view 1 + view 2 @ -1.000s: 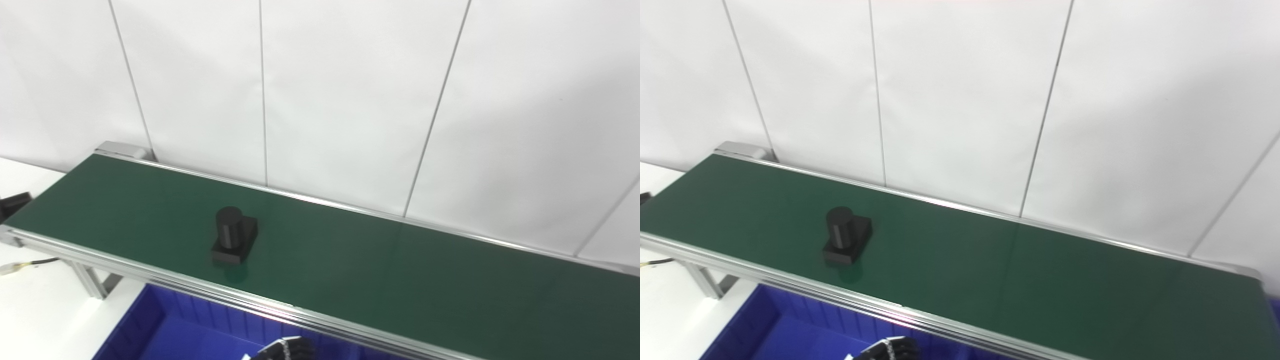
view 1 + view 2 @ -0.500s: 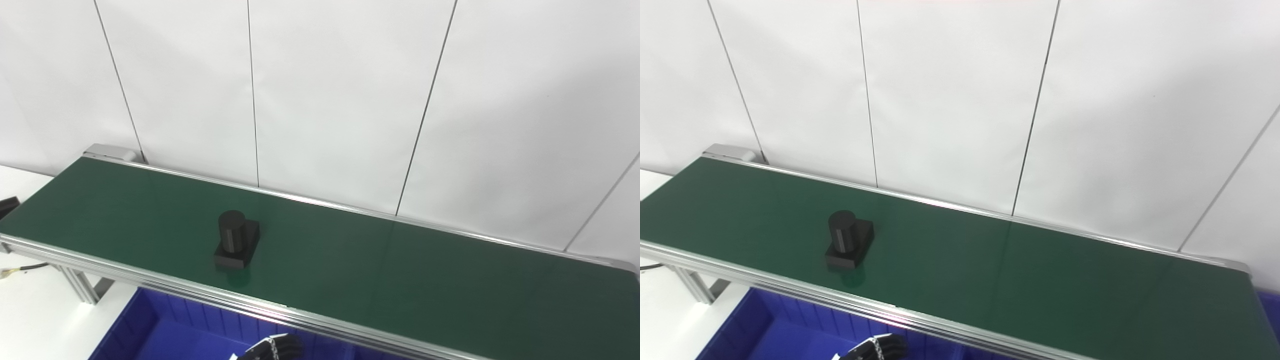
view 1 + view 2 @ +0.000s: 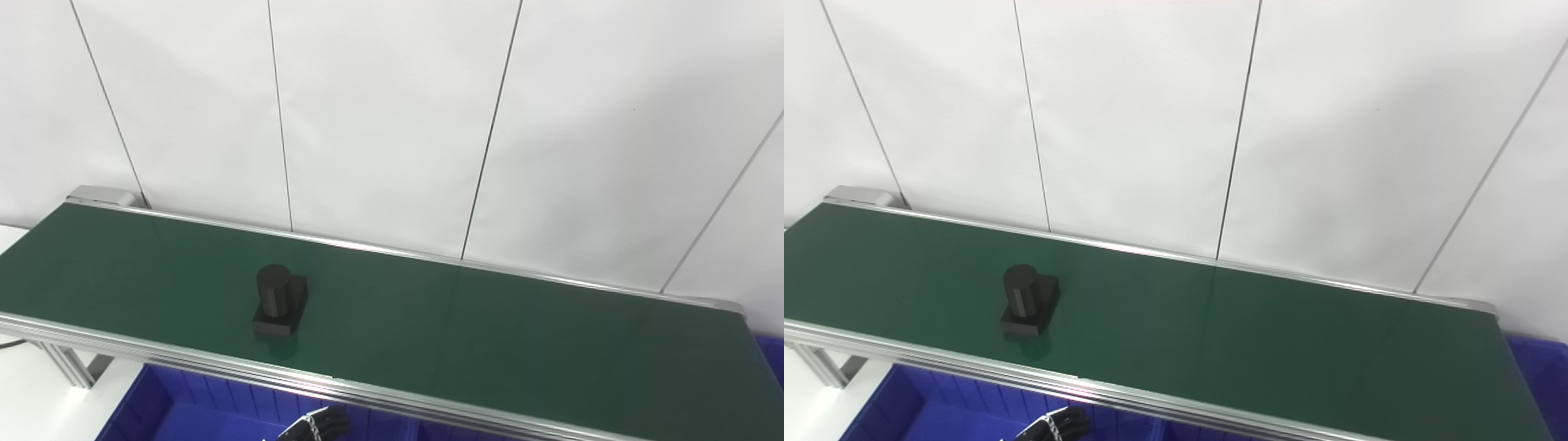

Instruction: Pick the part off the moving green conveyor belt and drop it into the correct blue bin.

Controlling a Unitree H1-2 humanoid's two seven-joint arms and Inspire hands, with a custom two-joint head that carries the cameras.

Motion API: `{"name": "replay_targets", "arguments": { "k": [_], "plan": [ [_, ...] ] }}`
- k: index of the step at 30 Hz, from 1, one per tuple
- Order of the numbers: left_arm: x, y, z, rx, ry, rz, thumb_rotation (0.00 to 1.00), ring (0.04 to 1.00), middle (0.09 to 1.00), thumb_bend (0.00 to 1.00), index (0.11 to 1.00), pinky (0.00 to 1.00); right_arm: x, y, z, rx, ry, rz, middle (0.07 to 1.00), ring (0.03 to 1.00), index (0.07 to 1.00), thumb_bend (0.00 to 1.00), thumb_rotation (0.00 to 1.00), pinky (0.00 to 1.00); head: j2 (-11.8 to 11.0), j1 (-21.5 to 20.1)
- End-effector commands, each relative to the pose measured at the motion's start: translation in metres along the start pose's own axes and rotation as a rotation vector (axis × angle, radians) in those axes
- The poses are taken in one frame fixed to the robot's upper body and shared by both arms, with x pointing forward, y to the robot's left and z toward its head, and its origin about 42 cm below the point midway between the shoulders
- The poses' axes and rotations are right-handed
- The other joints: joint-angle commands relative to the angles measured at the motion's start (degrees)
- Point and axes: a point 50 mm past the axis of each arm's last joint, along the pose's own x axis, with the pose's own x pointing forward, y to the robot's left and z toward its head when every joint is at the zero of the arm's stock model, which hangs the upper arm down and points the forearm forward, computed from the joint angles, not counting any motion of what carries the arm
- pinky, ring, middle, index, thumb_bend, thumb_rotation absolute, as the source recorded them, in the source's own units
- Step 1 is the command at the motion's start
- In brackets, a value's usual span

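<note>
The green conveyor belt [image 3: 429, 331] looks smooth with a faint sheen; its side rails [image 3: 184, 358] are brushed silver metal, the black part [image 3: 278, 301] matt, the blue bin [image 3: 177, 410] glossy plastic

The part [image 3: 278, 301] is sitting on the conveyor belt [image 3: 490, 343], toward its left half and nearer the front rail than the wall [image 3: 392, 122] standing behind. A bin [image 3: 184, 410] is lying below the belt's front edge, and a hand [image 3: 315, 424] is showing over it, right of the part.
</note>
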Motion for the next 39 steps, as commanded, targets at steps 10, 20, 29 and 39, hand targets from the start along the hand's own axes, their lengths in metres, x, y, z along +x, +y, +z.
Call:
{"name": "replay_targets", "arguments": {
  "k": [10,20,29,39],
  "plan": [
    [0.011,0.002,0.016,-0.004,-0.075,-0.02,0.0,0.793,0.781,0.53,0.776,0.9,0.006,0.001,0.016,0.012,-0.1,-0.009,0.805,0.764,0.798,0.67,0.0,0.67,1.17,-1.18],
    [0.012,0.004,0.018,-0.001,-0.079,-0.008,0.0,0.783,0.773,0.55,0.776,0.89,0.022,0.001,0.033,-0.018,-0.161,-0.003,0.808,0.767,0.808,0.65,0.0,0.68,2.01,-2.24],
    [0.013,0.006,0.025,0.019,-0.093,0.0,0.0,0.773,0.764,0.56,0.77,0.87,0.076,-0.004,0.083,-0.053,-0.302,0.038,0.818,0.788,0.823,0.68,0.0,0.72,2.71,-6.33],
    [0.011,0.012,0.028,0.018,-0.087,0.017,0.0,0.798,0.785,0.55,0.771,0.9,0.153,0.011,0.159,-0.12,-0.417,0.19,0.859,0.83,0.883,0.73,0.11,0.8,2.58,-10.67]
  ]
}}
